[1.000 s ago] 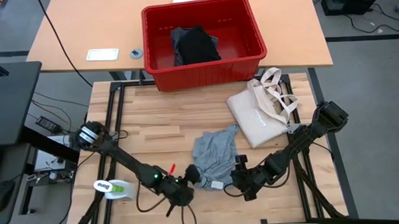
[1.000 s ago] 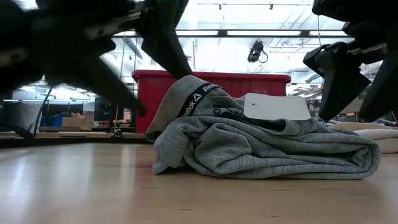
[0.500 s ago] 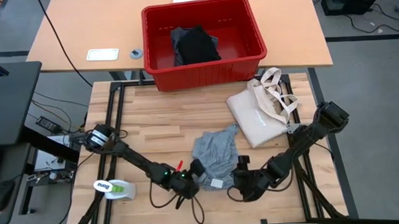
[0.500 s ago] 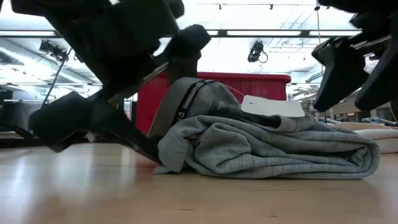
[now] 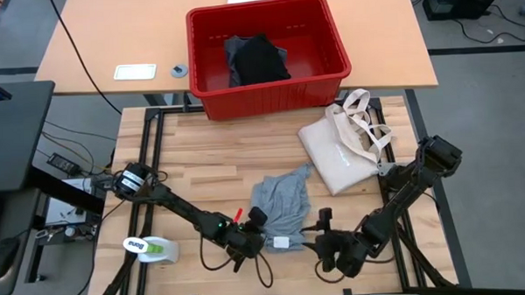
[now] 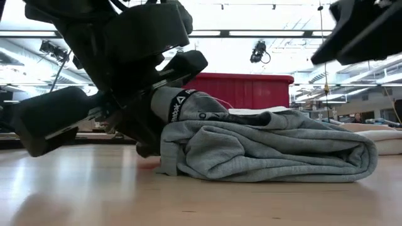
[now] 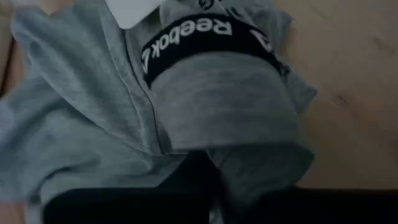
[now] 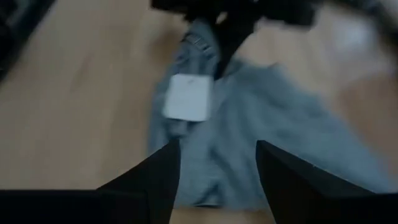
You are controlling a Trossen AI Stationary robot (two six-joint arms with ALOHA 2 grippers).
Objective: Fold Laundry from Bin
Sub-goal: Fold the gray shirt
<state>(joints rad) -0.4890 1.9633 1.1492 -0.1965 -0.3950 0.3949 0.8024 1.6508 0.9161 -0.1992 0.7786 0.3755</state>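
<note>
Left gripper (image 5: pixel 251 235) was clenched on the near collar edge of the grey T-shirt (image 5: pixel 282 204). Right gripper (image 5: pixel 329 241), jaws parted, hovered just beside the hem, empty.

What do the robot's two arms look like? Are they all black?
Mostly. Both arms are dark, thin and jointed. The left arm has a silver ring near its base, small green lights, a red tab, and a looping black cable. Each tool, left and right, has two dark, flat fingers.

Cream tote bag (image 5: pixel 340 153) on the wooden table (image 5: pixel 202 163), white-green bottle (image 5: pixel 150 249).
</note>
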